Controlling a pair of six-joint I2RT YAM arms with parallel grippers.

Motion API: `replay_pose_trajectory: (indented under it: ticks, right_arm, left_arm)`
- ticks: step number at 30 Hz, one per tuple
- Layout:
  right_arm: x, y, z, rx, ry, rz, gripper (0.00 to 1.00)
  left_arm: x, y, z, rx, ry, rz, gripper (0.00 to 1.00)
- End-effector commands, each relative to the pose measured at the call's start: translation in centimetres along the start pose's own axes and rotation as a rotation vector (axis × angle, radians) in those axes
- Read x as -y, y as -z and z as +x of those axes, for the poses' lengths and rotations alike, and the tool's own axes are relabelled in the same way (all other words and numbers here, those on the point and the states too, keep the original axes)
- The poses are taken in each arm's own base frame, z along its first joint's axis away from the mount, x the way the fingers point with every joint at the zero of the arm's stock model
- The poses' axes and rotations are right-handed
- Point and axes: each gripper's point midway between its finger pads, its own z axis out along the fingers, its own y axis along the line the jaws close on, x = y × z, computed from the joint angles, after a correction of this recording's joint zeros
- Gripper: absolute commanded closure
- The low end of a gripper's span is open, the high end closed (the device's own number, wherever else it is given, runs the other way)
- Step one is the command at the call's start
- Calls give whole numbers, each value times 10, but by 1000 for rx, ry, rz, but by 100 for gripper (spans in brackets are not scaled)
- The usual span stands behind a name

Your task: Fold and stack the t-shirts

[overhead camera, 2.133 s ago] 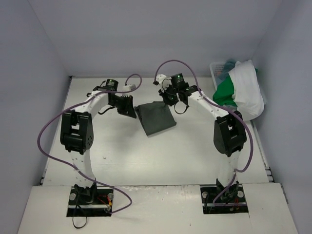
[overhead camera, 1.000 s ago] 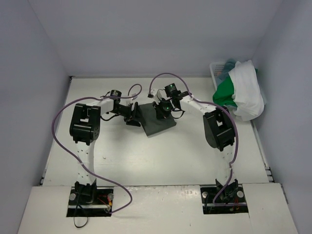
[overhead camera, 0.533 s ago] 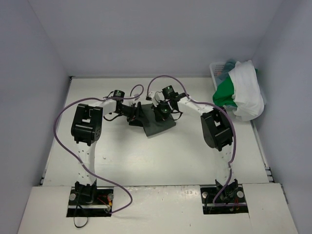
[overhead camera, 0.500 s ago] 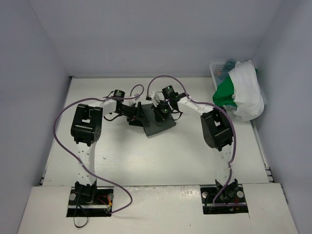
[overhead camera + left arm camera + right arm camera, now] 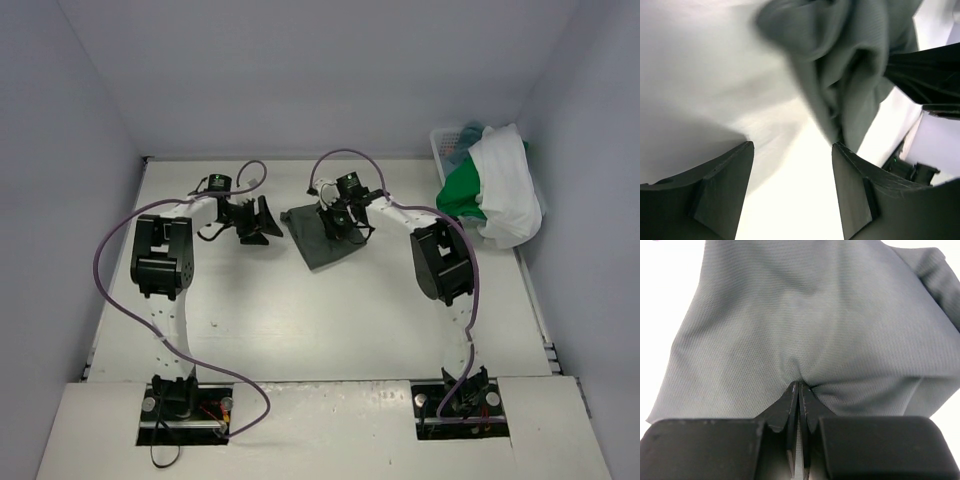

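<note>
Top view: dark grey-green t-shirt (image 5: 318, 250) lies folded mid-table (image 5: 300, 330). Right gripper (image 5: 340, 222) sits at its 1 o'clock edge. Left gripper (image 5: 264, 220) is near the shirt's 9 o'clock, apart from it.
Left wrist: jaws spread, empty; shirt at 1 o'clock.
Right wrist: jaws pressed together, pinching shirt fabric.

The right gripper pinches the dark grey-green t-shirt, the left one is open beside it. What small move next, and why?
Probably the right gripper should draw its pinched fold of the dark grey-green cloth t-shirt across the white table to flatten it: the left gripper stands open, clear of the cloth.
</note>
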Motion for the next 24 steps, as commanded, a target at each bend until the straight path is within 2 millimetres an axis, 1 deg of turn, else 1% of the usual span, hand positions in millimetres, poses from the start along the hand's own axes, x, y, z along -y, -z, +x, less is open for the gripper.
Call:
replay_pose_trajectory:
  ticks: [1, 3, 8, 14, 15, 16, 17, 18, 19, 20, 22, 23, 24]
  right_arm:
    - [46, 6, -2, 18, -101, 161, 100]
    - [52, 9, -3, 26, -135, 179, 100]
    - [55, 4, -4, 38, -199, 176, 100]
    - [48, -10, 3, 28, -242, 118, 100]
    - [47, -10, 2, 30, -257, 115, 100]
    - [45, -10, 2, 30, -261, 109, 100]
    - [43, -9, 0, 35, -259, 104, 100]
    - [44, -7, -2, 39, -263, 107, 100]
    - [44, -5, -4, 45, -261, 108, 100]
    - [44, -5, -5, 46, -260, 107, 100]
    - [43, -2, -9, 55, -262, 103, 100]
    - [42, -1, -11, 59, -261, 98, 100]
    - [42, 0, -10, 58, -264, 97, 100]
  left_arm:
    - [-61, -1, -11, 40, 3, -215, 40]
    - [-56, -4, -17, 48, 6, -194, 40]
    - [-48, -14, -15, 47, 15, -147, 40]
    - [-37, -32, -32, 73, -8, -115, 40]
    - [-30, -33, -41, 88, -28, -105, 40]
    - [-24, -38, -42, 85, -38, -99, 40]
    - [-24, -44, -44, 85, -35, -96, 40]
    - [-16, -46, -52, 100, -57, -89, 40]
    - [-9, -53, -52, 95, -75, -89, 40]
    - [-9, -60, -52, 92, -84, -96, 40]
    - [-2, -72, -58, 96, -104, -102, 39]
    - [-1, -76, -58, 95, -108, -103, 39]
    - [3, -78, -63, 108, -118, -105, 39]
